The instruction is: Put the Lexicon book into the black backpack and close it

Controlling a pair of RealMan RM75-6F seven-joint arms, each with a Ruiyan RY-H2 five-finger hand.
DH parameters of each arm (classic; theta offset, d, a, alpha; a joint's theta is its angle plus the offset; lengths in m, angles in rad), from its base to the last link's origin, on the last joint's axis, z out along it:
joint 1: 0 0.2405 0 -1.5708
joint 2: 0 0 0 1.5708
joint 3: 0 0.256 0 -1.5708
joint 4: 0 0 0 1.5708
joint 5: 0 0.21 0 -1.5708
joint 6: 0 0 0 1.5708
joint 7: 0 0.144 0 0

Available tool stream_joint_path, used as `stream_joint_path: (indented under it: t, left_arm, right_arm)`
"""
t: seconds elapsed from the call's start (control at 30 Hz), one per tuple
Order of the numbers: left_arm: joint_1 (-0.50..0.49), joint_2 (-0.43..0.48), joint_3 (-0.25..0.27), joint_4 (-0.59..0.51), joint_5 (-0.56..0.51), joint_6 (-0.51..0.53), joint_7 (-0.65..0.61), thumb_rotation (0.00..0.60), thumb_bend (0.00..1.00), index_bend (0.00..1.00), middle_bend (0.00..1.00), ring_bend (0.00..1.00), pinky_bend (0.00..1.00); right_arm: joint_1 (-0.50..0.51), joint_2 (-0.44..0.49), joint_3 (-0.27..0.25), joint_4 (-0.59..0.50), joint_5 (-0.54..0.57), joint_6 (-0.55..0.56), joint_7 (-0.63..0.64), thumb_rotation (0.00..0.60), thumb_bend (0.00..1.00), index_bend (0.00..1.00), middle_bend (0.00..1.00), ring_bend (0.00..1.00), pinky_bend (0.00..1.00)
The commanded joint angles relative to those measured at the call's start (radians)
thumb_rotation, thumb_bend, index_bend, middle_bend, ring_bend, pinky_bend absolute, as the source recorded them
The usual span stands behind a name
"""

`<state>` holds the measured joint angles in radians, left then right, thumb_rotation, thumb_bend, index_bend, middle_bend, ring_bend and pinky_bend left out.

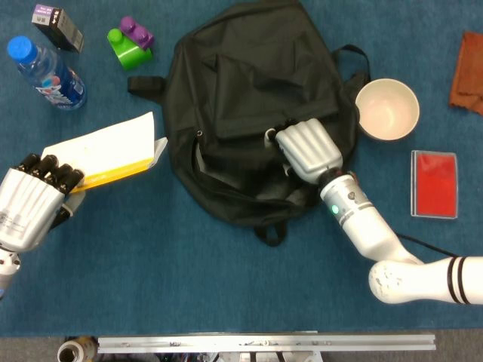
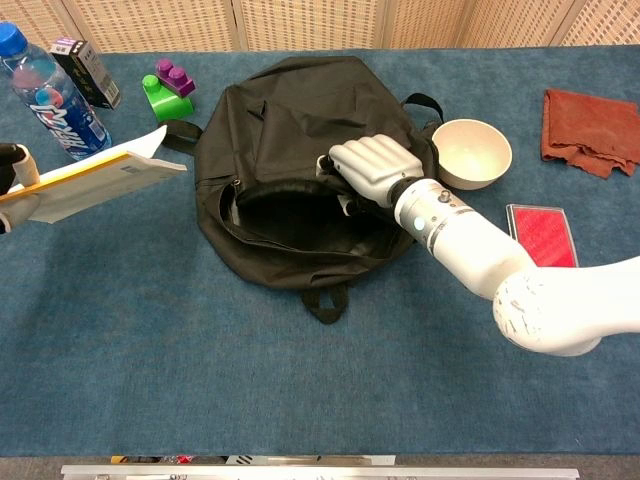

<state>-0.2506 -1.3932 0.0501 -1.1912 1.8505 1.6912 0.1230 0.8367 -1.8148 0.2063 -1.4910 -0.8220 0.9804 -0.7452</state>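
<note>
**Backpack mouth held open, book at 9 o'clock**

Right hand [image 2: 372, 166] grips upper edge of black backpack [image 1: 249, 83] opening, lifting it. Left hand [image 1: 30, 205] fingers [image 1: 54, 170] closed on Lexicon book [image 1: 106, 149], held at 9 o'clock of the backpack, outside it.

One backpack [image 1: 249, 90], one book [image 1: 109, 151], one bottle [image 1: 47, 72], one bowl [image 1: 386, 109], two hands.

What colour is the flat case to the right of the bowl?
Red, inside a clear rim; the case shows best in the head view.
</note>
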Motion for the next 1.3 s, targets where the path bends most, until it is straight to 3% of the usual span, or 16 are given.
stream_joint_path:
  t: [0.03, 0.27, 0.83, 1.3]
  left_arm:
    - [-0.006, -0.002, 0.002, 0.013, 0.01, -0.001, -0.013, 0.6, 0.34, 0.76, 0.69, 0.53, 0.6]
    - [-0.036, 0.003, 0.015, 0.039, 0.061, -0.001, -0.034, 0.6, 0.34, 0.76, 0.69, 0.53, 0.6]
    - [-0.167, -0.023, 0.009, 0.014, 0.188, -0.032, -0.032, 0.6, 0.34, 0.76, 0.69, 0.53, 0.6]
    - [-0.252, -0.085, -0.02, 0.022, 0.176, -0.108, -0.018, 0.6, 0.34, 0.76, 0.69, 0.53, 0.6]
  right_arm:
    - [0.012, -0.013, 0.032, 0.014, 0.033, 0.011, 0.017, 0.6, 0.97, 0.62, 0.57, 0.51, 0.77]
    - [0.032, -0.025, 0.094, 0.012, 0.03, 0.077, 0.041, 0.6, 1.0, 0.69, 0.63, 0.61, 0.86]
    - [0.12, -0.141, 0.248, 0.111, -0.007, 0.141, 0.182, 0.6, 1.0, 0.69, 0.63, 0.62, 0.86]
    - [0.183, -0.21, 0.309, 0.208, -0.015, 0.121, 0.281, 0.6, 1.0, 0.69, 0.63, 0.62, 0.87]
